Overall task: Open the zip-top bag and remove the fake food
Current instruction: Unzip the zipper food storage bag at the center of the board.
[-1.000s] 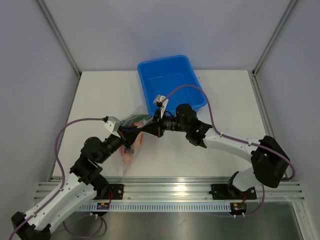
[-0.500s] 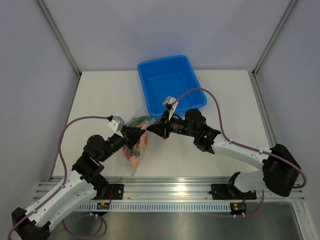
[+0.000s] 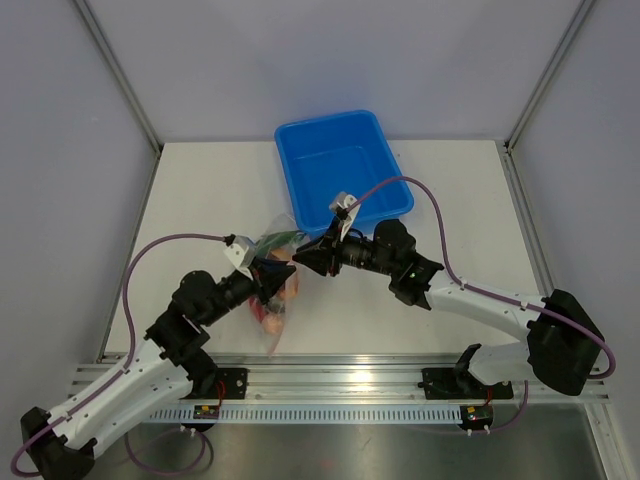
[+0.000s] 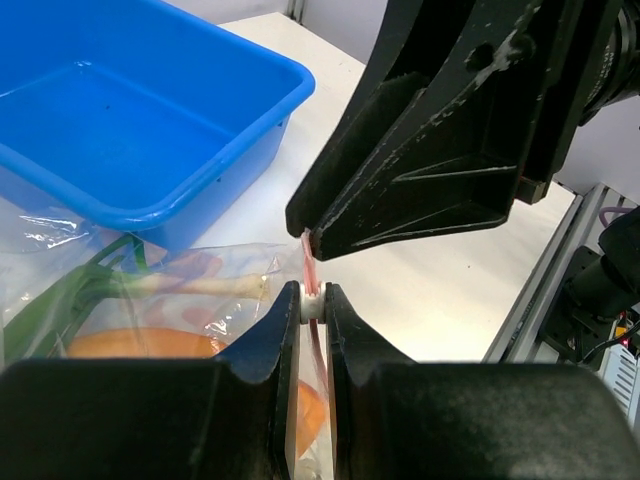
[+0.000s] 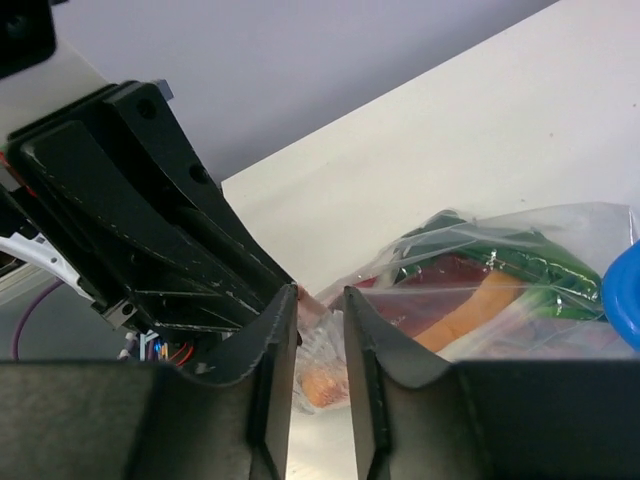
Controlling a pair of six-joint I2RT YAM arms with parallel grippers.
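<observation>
Zip-top bag [image 4: 150, 305], pinched by left gripper [image 4: 313, 302]

seen from above, the mouth of the zip-top bag [image 3: 272, 330] is lost behind the left gripper [image 3: 283, 281] and right gripper [image 3: 298, 262] mid-frame; the fake food [image 3: 290, 290] is a coloured smear (pieces untellable). right jaws' closure unclear.

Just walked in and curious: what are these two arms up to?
Both arms are on the zip-top bag. The left claw is pinched shut on its pink zip strip; the right claw is slightly open around the same strip on the opposite side. The fake food is inside the bag, and the blue tub behind it holds nothing.
</observation>
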